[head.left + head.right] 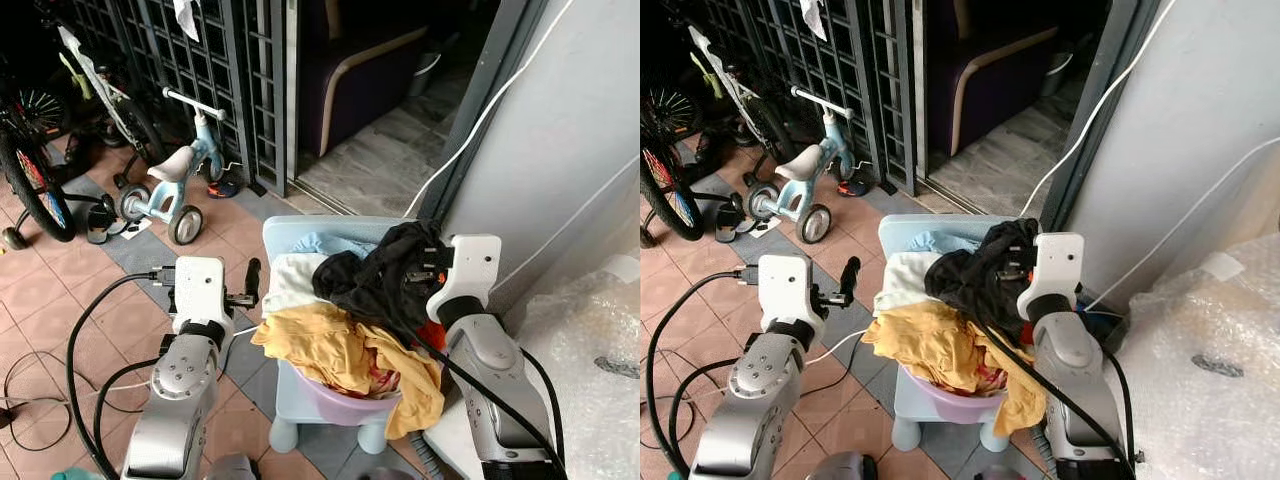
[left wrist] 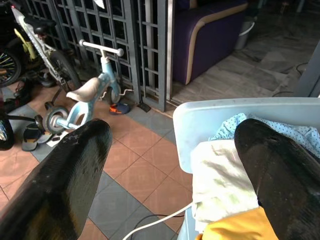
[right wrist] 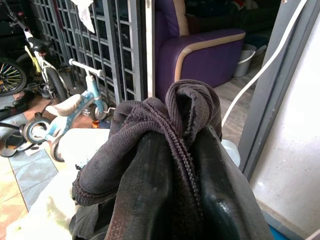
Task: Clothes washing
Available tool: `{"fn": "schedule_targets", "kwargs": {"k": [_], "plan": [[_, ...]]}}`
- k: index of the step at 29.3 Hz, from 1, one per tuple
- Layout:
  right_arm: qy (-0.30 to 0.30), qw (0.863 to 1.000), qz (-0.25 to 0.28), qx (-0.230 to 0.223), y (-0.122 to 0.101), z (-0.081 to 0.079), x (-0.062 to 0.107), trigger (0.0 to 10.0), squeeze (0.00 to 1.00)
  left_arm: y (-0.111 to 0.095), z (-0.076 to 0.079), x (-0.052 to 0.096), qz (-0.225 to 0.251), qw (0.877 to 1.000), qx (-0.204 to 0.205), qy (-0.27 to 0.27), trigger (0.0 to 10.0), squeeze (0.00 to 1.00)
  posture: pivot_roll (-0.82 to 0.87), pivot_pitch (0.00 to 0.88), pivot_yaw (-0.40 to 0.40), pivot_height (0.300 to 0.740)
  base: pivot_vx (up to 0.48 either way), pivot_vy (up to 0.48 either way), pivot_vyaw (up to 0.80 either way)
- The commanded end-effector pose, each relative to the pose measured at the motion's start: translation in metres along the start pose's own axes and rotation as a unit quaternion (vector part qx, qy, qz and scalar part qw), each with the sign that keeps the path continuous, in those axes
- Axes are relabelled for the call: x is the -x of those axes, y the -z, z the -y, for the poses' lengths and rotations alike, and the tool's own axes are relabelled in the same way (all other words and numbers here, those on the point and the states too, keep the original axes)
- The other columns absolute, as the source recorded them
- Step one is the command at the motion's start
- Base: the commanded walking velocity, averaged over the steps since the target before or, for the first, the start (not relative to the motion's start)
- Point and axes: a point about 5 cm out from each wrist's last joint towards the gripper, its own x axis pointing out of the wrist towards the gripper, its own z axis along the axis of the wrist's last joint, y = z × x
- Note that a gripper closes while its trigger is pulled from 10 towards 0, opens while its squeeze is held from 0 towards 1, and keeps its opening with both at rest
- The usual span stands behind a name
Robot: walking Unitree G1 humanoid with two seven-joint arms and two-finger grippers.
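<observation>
A heap of clothes sits in a purple basin (image 1: 345,408) on a light blue chair (image 1: 285,233). On the near side is a yellow garment (image 1: 320,345), with a white one (image 1: 293,280) and a pale blue patterned one (image 1: 330,243) behind it. My right gripper (image 3: 175,145) is shut on a black garment (image 1: 380,275) at the top right of the heap, with the cloth bunched between its fingers (image 3: 145,185). My left gripper (image 2: 172,132) is open just left of the chair at the height of the white garment, its fingers (image 1: 252,278) wide apart and holding nothing.
A pale blue child's tricycle (image 1: 175,180) and bicycles (image 1: 30,170) stand on the tiled floor to the left, before a metal grille (image 1: 200,60). Beyond the open doorway is a purple armchair (image 1: 360,60). A white wall (image 1: 580,130) and a bubble-wrapped object (image 1: 590,370) close off the right. Cables (image 1: 80,340) lie on the floor.
</observation>
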Motion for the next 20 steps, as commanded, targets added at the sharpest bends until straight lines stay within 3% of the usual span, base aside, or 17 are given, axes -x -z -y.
{"fn": "schedule_targets", "kwargs": {"k": [1, 13, 18, 20], "plan": [[0.003, 1.000, 0.016, 0.003, -0.0075, 0.0029, 0.0015, 10.0, 0.00, -0.0034, 0.0003, 0.0008, 0.004, 1.000, -0.008, -0.001, 10.0, 0.00, -0.02, 0.000, -0.026, 0.740, -0.319, 0.000, 0.00], [0.014, 1.000, 0.024, 0.004, -0.0112, 0.0095, -0.0028, 10.0, 0.00, -0.0037, 0.0010, 0.0003, 0.005, 1.000, -0.006, -0.003, 10.0, 0.00, -0.02, 0.001, -0.030, 0.740, -0.309, 0.000, 0.00], [0.023, 0.999, 0.024, 0.005, -0.0125, 0.0111, -0.0042, 10.0, 0.00, -0.0058, 0.0005, -0.0006, 0.012, 1.000, -0.004, -0.002, 10.0, 0.00, -0.02, 0.002, -0.027, 0.740, 0.000, 0.000, 0.00], [0.030, 0.999, 0.025, 0.006, -0.0127, 0.0127, -0.0051, 10.0, 0.00, -0.0082, 0.0006, -0.0009, 0.018, 1.000, 0.004, 0.004, 10.0, 0.00, -0.02, 0.002, -0.026, 0.740, 0.000, 0.000, -0.80]]}}
